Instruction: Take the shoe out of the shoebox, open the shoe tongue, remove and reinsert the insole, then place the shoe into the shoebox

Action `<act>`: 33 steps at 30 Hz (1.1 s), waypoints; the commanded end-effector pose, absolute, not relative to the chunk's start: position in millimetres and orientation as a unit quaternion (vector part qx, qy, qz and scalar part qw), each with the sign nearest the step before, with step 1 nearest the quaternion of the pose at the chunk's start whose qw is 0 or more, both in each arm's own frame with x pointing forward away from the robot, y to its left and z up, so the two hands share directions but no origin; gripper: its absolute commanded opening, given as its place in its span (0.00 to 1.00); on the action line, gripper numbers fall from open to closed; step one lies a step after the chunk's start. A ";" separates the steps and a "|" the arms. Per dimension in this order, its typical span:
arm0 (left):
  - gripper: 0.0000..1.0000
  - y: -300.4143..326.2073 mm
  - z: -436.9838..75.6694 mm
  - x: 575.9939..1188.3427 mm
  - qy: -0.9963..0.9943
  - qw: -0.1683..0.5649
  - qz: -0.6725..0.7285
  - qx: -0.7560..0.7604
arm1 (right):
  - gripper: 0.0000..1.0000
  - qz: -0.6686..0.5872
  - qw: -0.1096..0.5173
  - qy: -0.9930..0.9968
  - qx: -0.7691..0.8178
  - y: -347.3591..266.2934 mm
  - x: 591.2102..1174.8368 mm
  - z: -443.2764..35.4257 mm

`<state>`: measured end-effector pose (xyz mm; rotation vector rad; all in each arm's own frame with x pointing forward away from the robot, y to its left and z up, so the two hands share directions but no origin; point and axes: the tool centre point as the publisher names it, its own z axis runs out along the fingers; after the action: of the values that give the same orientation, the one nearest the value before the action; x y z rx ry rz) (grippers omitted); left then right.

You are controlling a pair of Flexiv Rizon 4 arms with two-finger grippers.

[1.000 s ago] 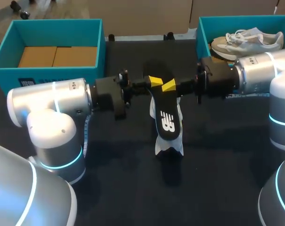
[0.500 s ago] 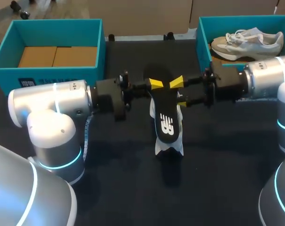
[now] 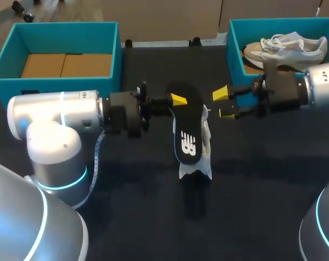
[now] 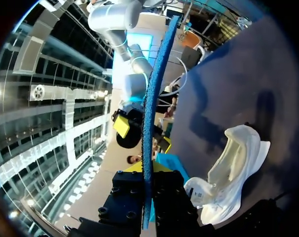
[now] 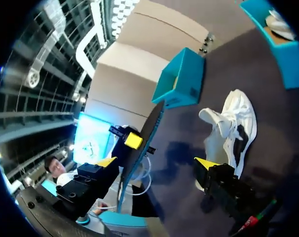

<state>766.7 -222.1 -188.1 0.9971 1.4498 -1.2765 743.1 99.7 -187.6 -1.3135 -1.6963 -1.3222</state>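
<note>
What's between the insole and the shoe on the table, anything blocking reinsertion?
Nothing visible. The insole, gripped by the left hand, hangs right over the white shoe; the right hand is open and off to the side.

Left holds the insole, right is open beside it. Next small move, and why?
Probably lower the left gripper so the insole tips toward the mouth of the shoe. The left gripper alone is shut on the insole, which hangs just over the shoe on the table. The right gripper is open, apart from both.
</note>
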 end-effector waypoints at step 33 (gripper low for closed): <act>0.00 -223.0 -175.9 743.0 0.645 0.362 -0.594 0.317 | 1.00 -0.462 0.045 -0.823 -0.327 78.1 745.6 -191.3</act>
<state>748.5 -225.1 -181.4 0.8365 1.6305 -1.5165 748.5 77.3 -195.3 -1.1238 -2.2973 -1.4048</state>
